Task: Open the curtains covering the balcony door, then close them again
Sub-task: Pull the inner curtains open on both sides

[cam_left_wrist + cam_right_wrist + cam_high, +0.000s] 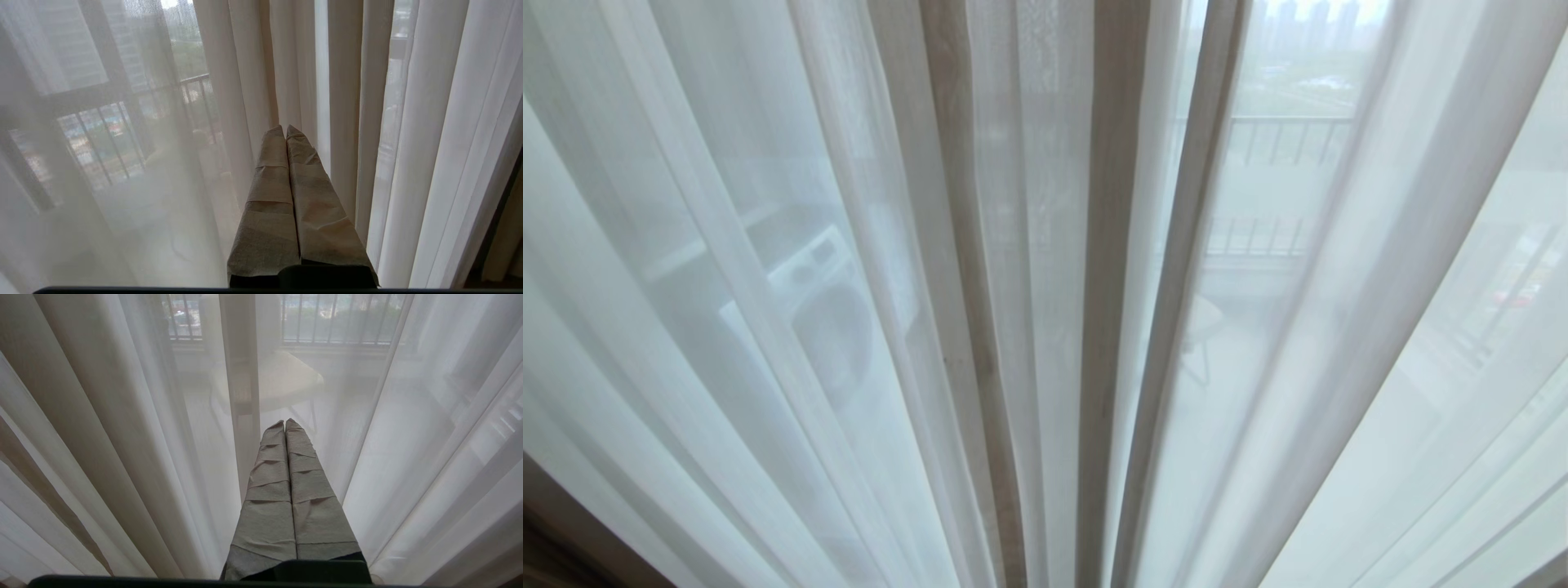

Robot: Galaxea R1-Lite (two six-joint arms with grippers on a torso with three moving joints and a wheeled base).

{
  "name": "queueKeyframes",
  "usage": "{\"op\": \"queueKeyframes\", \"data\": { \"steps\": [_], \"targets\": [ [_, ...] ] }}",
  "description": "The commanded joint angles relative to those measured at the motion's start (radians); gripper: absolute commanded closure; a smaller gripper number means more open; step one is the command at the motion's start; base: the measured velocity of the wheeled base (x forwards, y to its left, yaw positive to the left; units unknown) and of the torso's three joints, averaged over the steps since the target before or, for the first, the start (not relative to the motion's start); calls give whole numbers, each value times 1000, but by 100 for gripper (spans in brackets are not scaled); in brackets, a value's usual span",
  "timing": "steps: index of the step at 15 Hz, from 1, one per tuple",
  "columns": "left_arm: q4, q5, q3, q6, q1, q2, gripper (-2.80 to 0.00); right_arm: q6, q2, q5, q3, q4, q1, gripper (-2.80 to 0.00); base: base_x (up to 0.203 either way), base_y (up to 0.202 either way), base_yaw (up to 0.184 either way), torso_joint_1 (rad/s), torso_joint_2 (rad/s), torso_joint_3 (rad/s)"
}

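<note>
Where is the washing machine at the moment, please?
In the head view the washing machine shows on the left, out on the balcony behind the sheer curtains, opposite the white chair and the railing on the right.

Soft, hazy daylight comes through the sheer curtains (pixel 792 269) from behind, folds darker, balcony shapes beyond blurred, vertical folds splaying toward the head view's edges.

no readable text, labels, numbers or signs anywhere
</note>
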Motion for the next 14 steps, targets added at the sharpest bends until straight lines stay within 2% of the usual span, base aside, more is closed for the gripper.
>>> {"op": "queueKeyframes", "data": {
  "steps": [1,2,3,12,14],
  "targets": [
    [-38,-2,-60,0,-26,148,0,0,0,0,0,-1,0,0,0,0,0,0,0,0],
    [-66,-1,-81,0,-32,185,-179,0,0,0,0,-1,0,0,0,0,0,0,0,0],
    [-85,-1,-98,1,-39,216,-280,0,0,0,0,-1,0,0,0,0,0,0,0,0],
    [-162,2,-240,4,-59,423,-280,0,0,0,0,-1,0,0,0,0,0,0,0,0],
    [-190,29,-280,5,-61,467,-280,0,0,0,0,-1,0,0,0,0,0,0,0,0]
  ]
}}
